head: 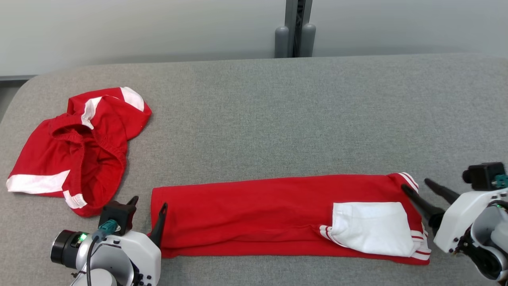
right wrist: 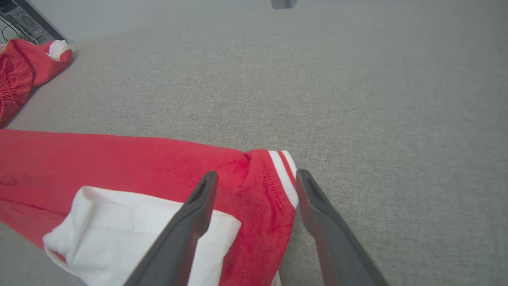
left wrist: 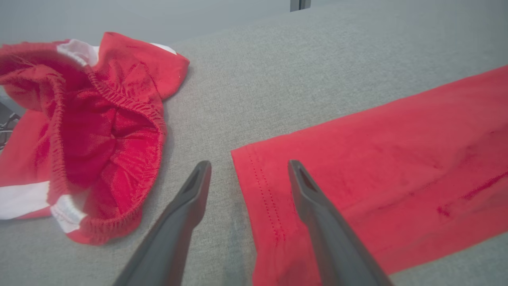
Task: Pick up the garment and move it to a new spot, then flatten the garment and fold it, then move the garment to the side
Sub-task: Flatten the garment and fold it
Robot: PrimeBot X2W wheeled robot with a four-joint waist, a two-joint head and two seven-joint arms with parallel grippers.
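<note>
Setting: we look down on a broad grey fabric-covered tabletop (head: 278, 119) with a pale wall behind it and two grey rounded posts (head: 295, 39) at its far edge.
Garment: a red knit top folded into one long flat band (head: 246, 214) lies across the near part of the tabletop, running left to right.
Sleeve: a white sleeve with red-striped cuff (head: 369, 226) is folded on top of the band near its right end.
Other cloth: a crumpled pair of red shorts with white bands and an elastic waist (head: 79, 151) sits at the far left, close to the band but apart from it.
Left gripper (head: 150, 201): at the band's left end. Its jaws are spread wide and grasp nothing; one dark finger is over the red hem, the other over bare grey fabric.
Right gripper (head: 414, 183): at the band's right end, by the striped corner. Its jaws are also spread wide and grasp nothing; one finger lies over the red cloth, the other just off its edge.
Contact: we cannot tell whether any fingertip presses on the cloth.
</note>
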